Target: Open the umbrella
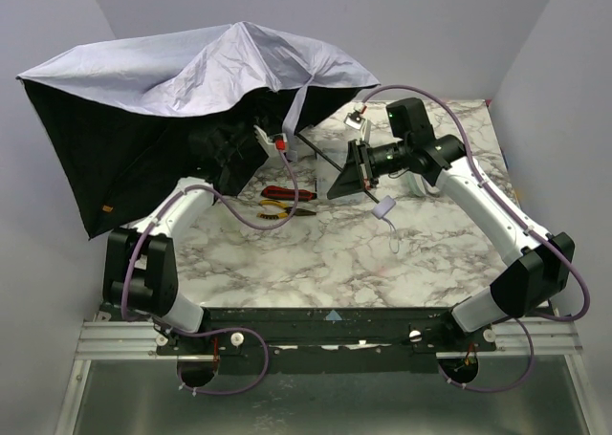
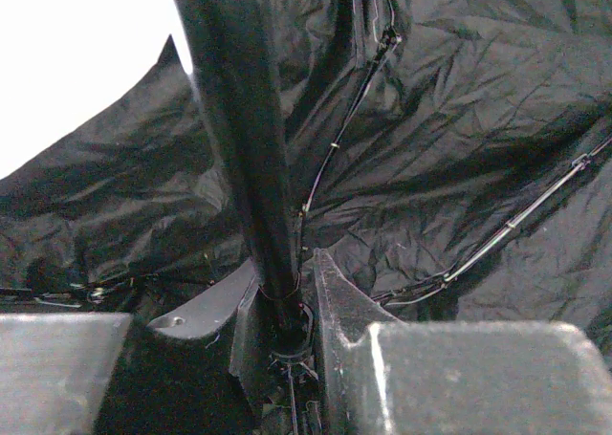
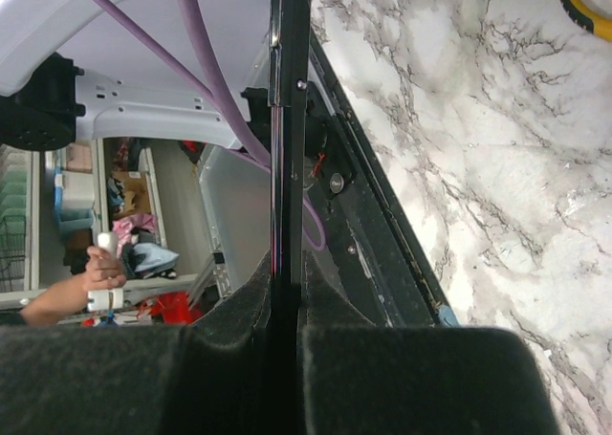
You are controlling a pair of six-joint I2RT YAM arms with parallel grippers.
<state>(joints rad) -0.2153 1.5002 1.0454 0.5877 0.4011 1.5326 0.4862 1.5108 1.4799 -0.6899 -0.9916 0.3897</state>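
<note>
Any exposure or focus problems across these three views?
Left wrist: blown-out white corner top left against the dark underside of the umbrella; left tool blurred. Right wrist: right tool out of focus, table sharp. Top external: even light, no glare.

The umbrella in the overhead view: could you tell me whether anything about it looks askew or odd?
Yes. The umbrella lies tipped sideways, its canopy slack and wrinkled rather than taut, the left part hanging past the table edge. The left fingers and right fingers clamp its shaft.
</note>
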